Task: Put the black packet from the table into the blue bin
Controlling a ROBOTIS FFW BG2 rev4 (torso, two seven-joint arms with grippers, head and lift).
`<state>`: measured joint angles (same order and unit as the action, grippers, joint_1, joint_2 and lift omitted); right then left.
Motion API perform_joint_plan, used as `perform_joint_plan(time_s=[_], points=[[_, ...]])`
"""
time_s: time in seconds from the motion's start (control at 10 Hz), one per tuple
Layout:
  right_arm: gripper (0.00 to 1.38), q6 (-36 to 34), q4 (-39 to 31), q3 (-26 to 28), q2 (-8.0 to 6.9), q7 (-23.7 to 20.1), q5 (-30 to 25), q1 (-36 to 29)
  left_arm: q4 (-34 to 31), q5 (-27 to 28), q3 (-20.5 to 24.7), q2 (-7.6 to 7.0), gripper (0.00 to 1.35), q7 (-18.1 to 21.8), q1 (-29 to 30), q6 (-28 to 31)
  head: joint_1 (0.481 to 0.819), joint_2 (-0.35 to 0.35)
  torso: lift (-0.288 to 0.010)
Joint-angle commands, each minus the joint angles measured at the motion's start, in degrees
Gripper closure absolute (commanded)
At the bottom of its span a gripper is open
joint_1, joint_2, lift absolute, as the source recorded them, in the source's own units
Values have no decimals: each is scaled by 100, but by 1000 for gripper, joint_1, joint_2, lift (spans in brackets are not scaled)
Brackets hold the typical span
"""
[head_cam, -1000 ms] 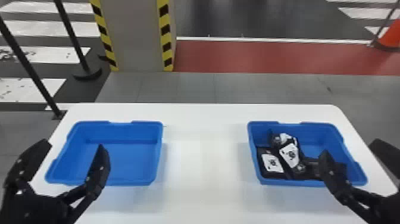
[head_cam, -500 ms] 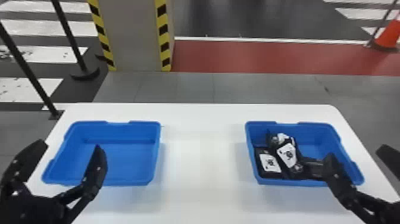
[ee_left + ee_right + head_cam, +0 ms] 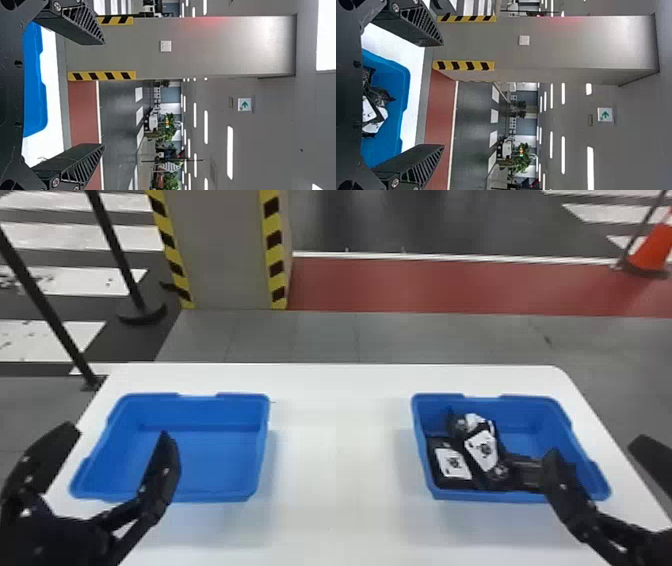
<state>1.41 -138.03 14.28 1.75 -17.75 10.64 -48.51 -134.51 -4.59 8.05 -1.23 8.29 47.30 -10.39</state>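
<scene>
In the head view the left gripper (image 3: 112, 450) stands open over the near left part of the left blue bin (image 3: 260, 460), whose inside is bare. The right gripper (image 3: 600, 455) is open above the near right side of the right blue bin (image 3: 422, 460). Black packets with white labels (image 3: 484, 449) lie heaped in that right bin, mostly on its left side. The left wrist view has the left gripper (image 3: 104, 95) with its fingers wide apart and nothing between them. Likewise spread is the right gripper (image 3: 443, 95) in the right wrist view, with packets (image 3: 373, 113) beyond its base.
Both bins rest on a white table (image 3: 340, 470), one at each side. Behind the table stand a grey pillar (image 3: 225, 250) with yellow and black edges, black posts (image 3: 115, 250) at the left and an orange cone (image 3: 652, 250) at the far right.
The bins and table sit slightly farther left in the head view than a second ago. Both grippers remain open, and the packets lie as before in the right bin.
</scene>
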Motion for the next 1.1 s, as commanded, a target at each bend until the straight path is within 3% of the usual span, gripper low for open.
perform_joint_plan(time_s=[0.0, 1.0], points=[[105, 0, -14, 0, 0, 0, -13, 0, 0, 2, -5, 0, 107, -3, -6, 12, 695, -16, -110], [105, 0, 1, -11, -8, 0, -13, 0, 0, 2, 29, 0, 107, 6, 22, -2, 695, -13, -110]])
